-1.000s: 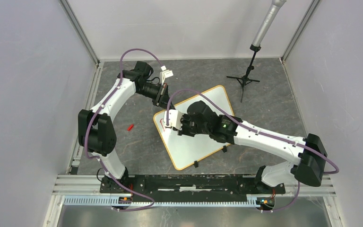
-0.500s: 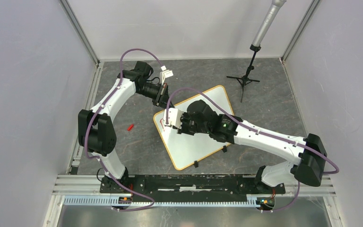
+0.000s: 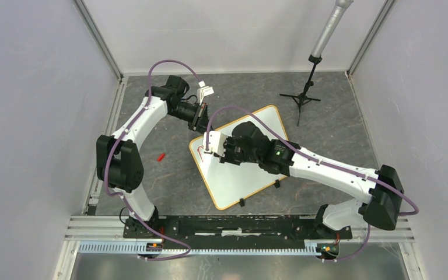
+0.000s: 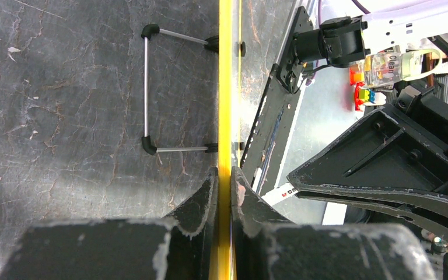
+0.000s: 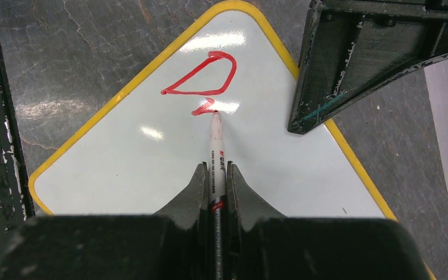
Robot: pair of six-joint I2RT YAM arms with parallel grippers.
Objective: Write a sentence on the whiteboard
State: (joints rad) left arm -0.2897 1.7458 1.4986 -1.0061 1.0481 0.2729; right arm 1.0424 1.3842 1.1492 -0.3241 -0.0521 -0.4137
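The right fingers [image 5: 197, 188] are closed tight on a slim white marker [image 5: 215, 153], which sticks out straight ahead of them. Its red tip touches the whiteboard [image 5: 140, 169] at a short red stroke. Just beyond that stroke is the rest of the red writing [image 5: 202, 74], a large capital D drawn near one rounded corner of the board. The marker and these fingers are over the white surface, a little in from the yellow rim. The left fingers [image 4: 205, 195] are pinched shut on the board's thin yellow rim [image 4: 226, 87], one finger on each face, with the board seen edge-on between them. In the right wrist view these same fingers appear as a black shape at the rim, just beside the D. Along the opposite rim, a thin wire bracket [image 4: 146, 87] joins it at two small black clips. From above, the whiteboard sits turned at a slant near the middle of the dark grey tabletop [image 3: 169, 186]. The left arm reaches to its far left edge, and the right arm stretches across it from the right towards the same corner. A small red object [image 3: 161, 156] lies on the tabletop to the left of the board, apart from it. A black tripod [image 3: 303, 98] carrying a grey pole stands at the far right, well apart from the board.
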